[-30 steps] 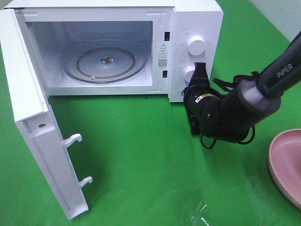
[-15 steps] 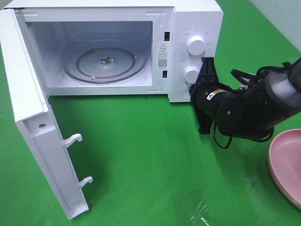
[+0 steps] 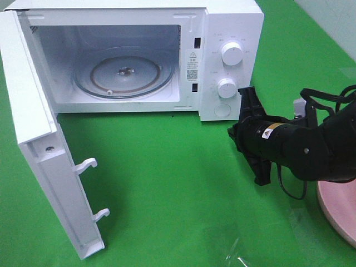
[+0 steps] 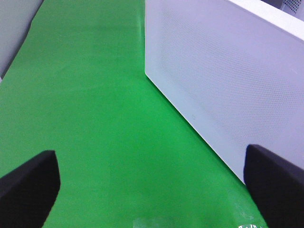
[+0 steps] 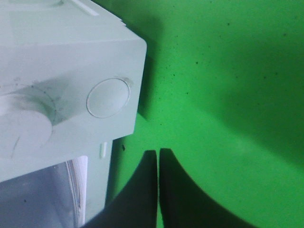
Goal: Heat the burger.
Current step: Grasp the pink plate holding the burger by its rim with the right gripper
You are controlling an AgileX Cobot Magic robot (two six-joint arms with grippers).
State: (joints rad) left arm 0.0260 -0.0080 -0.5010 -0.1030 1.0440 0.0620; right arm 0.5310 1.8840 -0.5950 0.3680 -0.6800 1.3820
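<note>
Right claw (image 3: 232,133) first: pinched fully together, gripping nothing, low over the green cloth (image 3: 167,183). Parked just right of the microwave (image 3: 231,22), off its near right corner and close to the round button (image 3: 222,109) under the lower knob (image 3: 226,88). Not touching the microwave, going by the wrist view.

Then the left claw (image 4: 151,166): spread wide apart, nothing between the fingers. Only showing up in its own wrist view, above the cloth and beside a white panel with a fine dot pattern (image 4: 228,76).

Microwave door (image 3: 33,128) swung wide open on the left, glass turntable (image 3: 125,75) in plain sight inside. Pink plate (image 3: 336,211) over at the right edge, partly covered by the right arm.

As for the burger: can't tell where, not visible in any of the views.
</note>
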